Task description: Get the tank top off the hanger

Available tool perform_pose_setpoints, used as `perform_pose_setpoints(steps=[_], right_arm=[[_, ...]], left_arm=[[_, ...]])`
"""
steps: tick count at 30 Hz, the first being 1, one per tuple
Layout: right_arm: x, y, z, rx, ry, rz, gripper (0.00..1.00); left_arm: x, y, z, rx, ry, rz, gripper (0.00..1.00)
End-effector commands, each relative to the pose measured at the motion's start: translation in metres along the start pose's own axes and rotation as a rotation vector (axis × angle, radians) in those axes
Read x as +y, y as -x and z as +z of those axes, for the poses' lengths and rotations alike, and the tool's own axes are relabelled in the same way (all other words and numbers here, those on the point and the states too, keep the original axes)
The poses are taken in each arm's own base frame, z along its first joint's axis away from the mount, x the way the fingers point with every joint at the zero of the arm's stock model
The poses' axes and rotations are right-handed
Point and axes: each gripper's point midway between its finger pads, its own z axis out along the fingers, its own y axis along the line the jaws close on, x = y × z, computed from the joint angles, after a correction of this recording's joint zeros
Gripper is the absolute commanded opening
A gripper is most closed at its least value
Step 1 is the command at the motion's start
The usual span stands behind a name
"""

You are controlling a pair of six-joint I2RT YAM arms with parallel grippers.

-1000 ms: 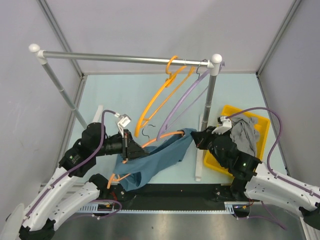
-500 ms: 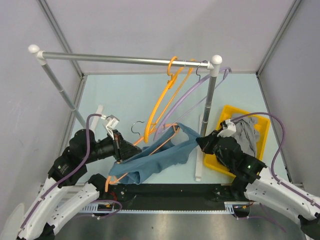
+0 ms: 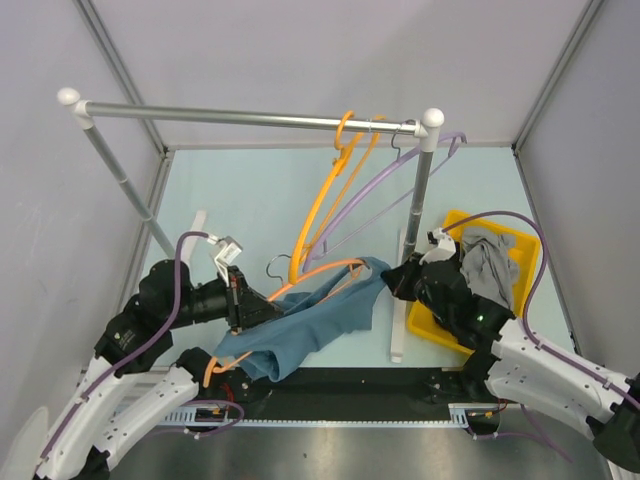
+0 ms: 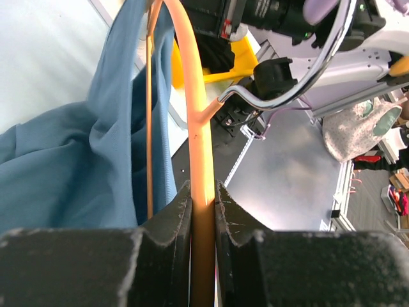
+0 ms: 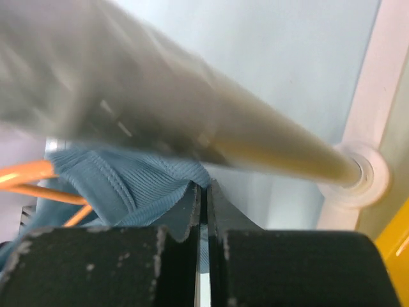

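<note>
A blue tank top (image 3: 305, 328) hangs on an orange hanger (image 3: 318, 272) low over the table between my arms. My left gripper (image 3: 246, 306) is shut on the hanger's orange bar (image 4: 202, 160), with the blue cloth (image 4: 77, 160) draped to its left and the metal hook (image 4: 305, 70) beyond. My right gripper (image 3: 392, 281) is shut on the top's right edge. In the right wrist view the ribbed blue fabric (image 5: 131, 182) is pinched between the fingers (image 5: 203, 190), with orange hanger arms (image 5: 29, 176) at the left.
A clothes rack rail (image 3: 250, 117) spans the back, with an orange hanger (image 3: 325, 195) and a purple hanger (image 3: 385, 190) hanging near its right post (image 3: 424, 185). A yellow bin (image 3: 520, 248) with grey clothes (image 3: 485, 262) stands at the right. The blurred post (image 5: 255, 150) is close above my right gripper.
My left gripper has moved slightly to the left with the hanger. The tank top is stretched between the two grippers. The hangers on the rail have swung.
</note>
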Motion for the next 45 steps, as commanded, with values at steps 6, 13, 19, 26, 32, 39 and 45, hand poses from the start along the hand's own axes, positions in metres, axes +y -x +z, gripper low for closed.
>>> perform_pose_setpoints(steps=[6, 13, 19, 26, 32, 39, 45], right_arm=[[0.012, 0.023, 0.02, -0.032, -0.006, -0.002, 0.0], [-0.004, -0.002, 0.014, 0.028, -0.002, 0.01, 0.0], [0.001, -0.019, 0.01, 0.063, 0.082, 0.031, 0.0], [0.051, -0.03, 0.015, 0.126, 0.244, -0.093, 0.3], [0.097, -0.033, -0.017, 0.114, 0.345, -0.267, 0.67], [0.125, -0.05, -0.055, 0.059, 0.5, -0.318, 0.89], [0.168, -0.071, -0.071, 0.06, 0.721, -0.392, 1.0]], left_arm=[[-0.017, 0.017, -0.02, -0.094, -0.023, 0.092, 0.0], [0.002, 0.034, -0.033, -0.191, 0.139, 0.085, 0.0], [0.027, 0.061, -0.048, -0.351, 0.319, 0.022, 0.0], [0.03, 0.098, -0.04, -0.504, 0.327, -0.077, 0.0], [0.045, 0.118, -0.038, -0.591, 0.397, -0.123, 0.0], [0.046, 0.122, -0.036, -0.63, 0.377, -0.143, 0.0], [0.04, 0.118, -0.021, -0.597, 0.302, -0.178, 0.0]])
